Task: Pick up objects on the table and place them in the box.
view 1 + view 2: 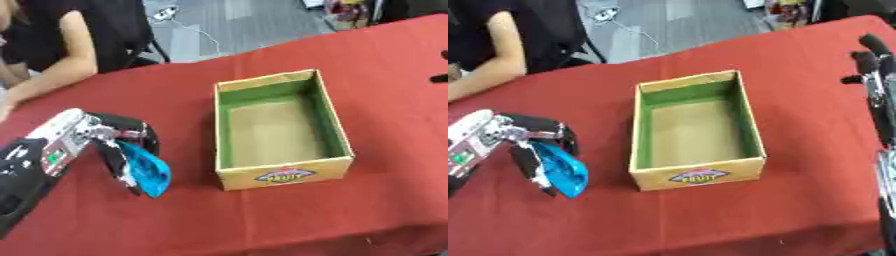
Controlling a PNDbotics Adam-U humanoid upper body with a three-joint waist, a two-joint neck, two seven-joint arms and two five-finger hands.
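While the left arm is reaching in from the lower left corner, the left hand (122,150) is curling its fingers and thumb around a blue object (149,172), which is sitting within the grasp just above or on the red tablecloth (262,220) (whether it is lifted clear of the cloth cannot be told). The blue object is showing a rounded, elongated shape, with its lower end pointing toward the near edge of the table; what it is cannot be made out. The black fingers are wrapping over its top and left side, and a silver and white wrist section is lying behind them, angled toward the near left.

To the right of the hand, and apart from it, a cardboard box (284,175) is standing open near the middle of the table. Its inner walls are showing green, its floor is showing plain brown, and its near outer wall is carrying an oval printed label. Nothing is lying inside the box. The blue object is sitting outside it, near its left front corner.

Further right, at the right edge of the right eye view, the right hand (870,55) is resting idle with its black fingers pointing upward and relaxed, holding nothing. Its arm is running down along the right edge below it, well apart from the box.
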